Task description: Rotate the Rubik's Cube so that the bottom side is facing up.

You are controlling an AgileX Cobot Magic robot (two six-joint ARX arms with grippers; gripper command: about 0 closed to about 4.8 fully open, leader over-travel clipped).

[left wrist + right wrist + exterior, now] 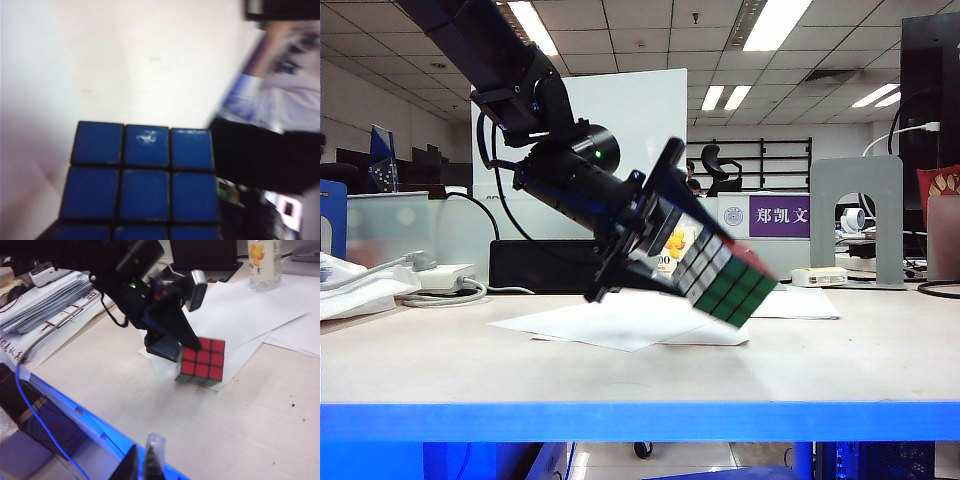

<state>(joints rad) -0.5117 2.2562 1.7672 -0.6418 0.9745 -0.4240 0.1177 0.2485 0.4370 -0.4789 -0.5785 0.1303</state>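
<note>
Over table (880,350), left claw (665,245) (tilted) grips Rubik's Cube (728,282).

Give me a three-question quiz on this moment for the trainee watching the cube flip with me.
1. True or false: the Rubik's Cube rests flat on the table.
2. Which colour does the cube show the left wrist view? A red, B blue, C yellow.
3. In the right wrist view, what stands at the far end of the white paper?

Key
1. False. The left gripper holds it tilted in the air above the paper.
2. B. That view shows its blue face; the right wrist view sees the red one.
3. A clear bottle with an orange-fruit label. The right gripper is high above the near table edge, fingertips together, holding nothing.
</note>
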